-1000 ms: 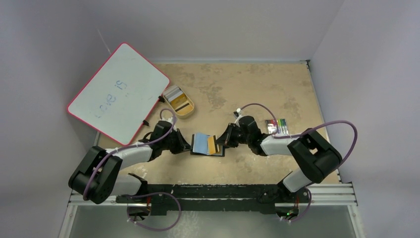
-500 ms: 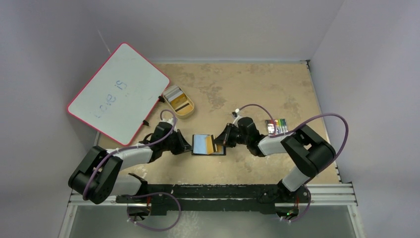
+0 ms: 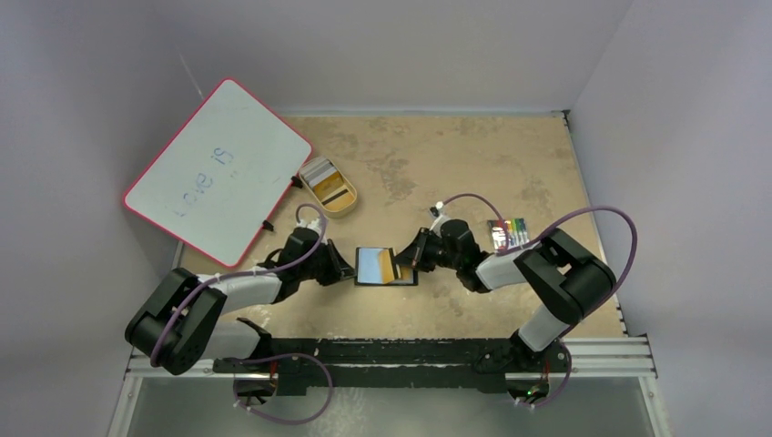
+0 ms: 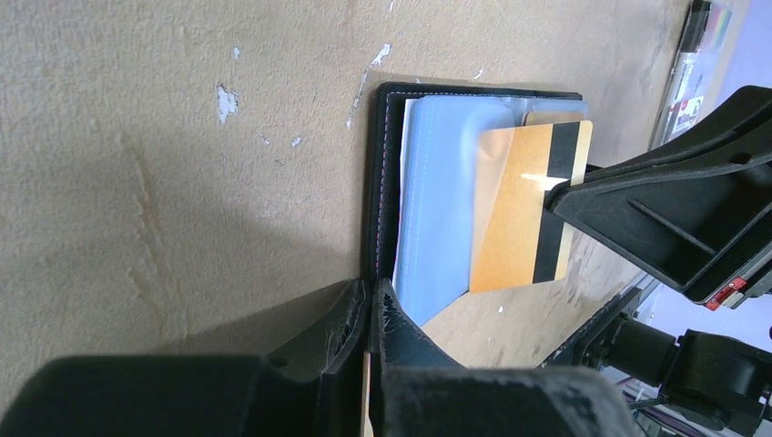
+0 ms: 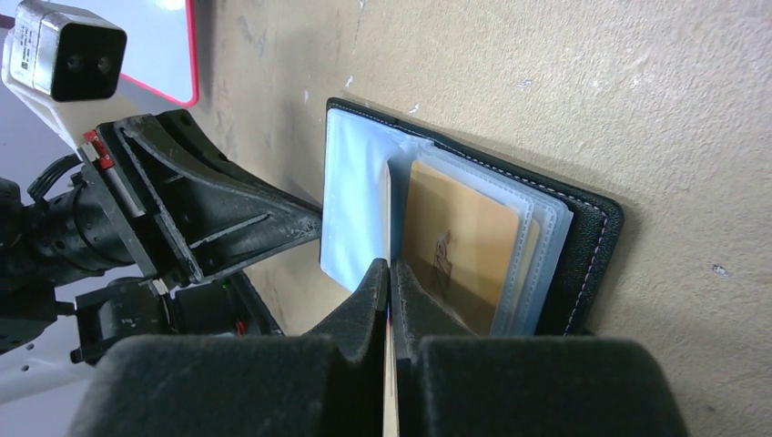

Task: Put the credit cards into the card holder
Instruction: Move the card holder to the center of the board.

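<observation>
The card holder [image 3: 370, 265] lies open on the bench [image 3: 473, 164], between your two arms. Your left gripper [image 4: 371, 305] is clenched on the holder's left edge. At its right edge your right gripper [image 5: 389, 273] grasps the striped credit card [image 4: 523, 214], long axis parallel to the holder's fold, already overlapping the blue sleeves. A second card [image 5: 460, 250] sits pocketed. Compared with a second ago, your right elbow is drawn in toward the holder, which has barely shifted.

The whiteboard [image 3: 218, 173] reads "Love is" — handwritten (faint blue).
</observation>
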`<state>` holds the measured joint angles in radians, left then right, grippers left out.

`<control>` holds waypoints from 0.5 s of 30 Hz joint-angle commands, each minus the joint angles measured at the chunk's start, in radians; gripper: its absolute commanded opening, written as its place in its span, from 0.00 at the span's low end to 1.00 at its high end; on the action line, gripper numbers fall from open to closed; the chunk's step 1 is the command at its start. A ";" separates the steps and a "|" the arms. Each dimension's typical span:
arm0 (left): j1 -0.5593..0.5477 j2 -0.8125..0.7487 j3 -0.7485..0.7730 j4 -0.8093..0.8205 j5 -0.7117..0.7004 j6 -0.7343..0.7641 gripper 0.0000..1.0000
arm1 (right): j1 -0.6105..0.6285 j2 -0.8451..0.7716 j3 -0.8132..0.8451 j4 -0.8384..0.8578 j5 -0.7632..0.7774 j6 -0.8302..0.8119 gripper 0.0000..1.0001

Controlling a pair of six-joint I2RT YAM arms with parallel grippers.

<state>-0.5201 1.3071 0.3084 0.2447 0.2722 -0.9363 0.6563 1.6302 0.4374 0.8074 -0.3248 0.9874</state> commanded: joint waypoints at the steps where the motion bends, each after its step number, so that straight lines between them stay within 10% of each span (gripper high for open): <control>1: -0.023 0.023 -0.042 -0.024 -0.042 -0.001 0.00 | 0.007 -0.011 -0.012 0.083 0.031 -0.012 0.00; 15: -0.027 0.081 -0.033 -0.062 -0.086 0.028 0.00 | -0.006 -0.058 -0.028 0.056 0.013 -0.077 0.00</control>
<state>-0.5377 1.3293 0.2985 0.2951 0.2569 -0.9504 0.6540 1.5940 0.4198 0.8177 -0.3195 0.9501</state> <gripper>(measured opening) 0.009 0.005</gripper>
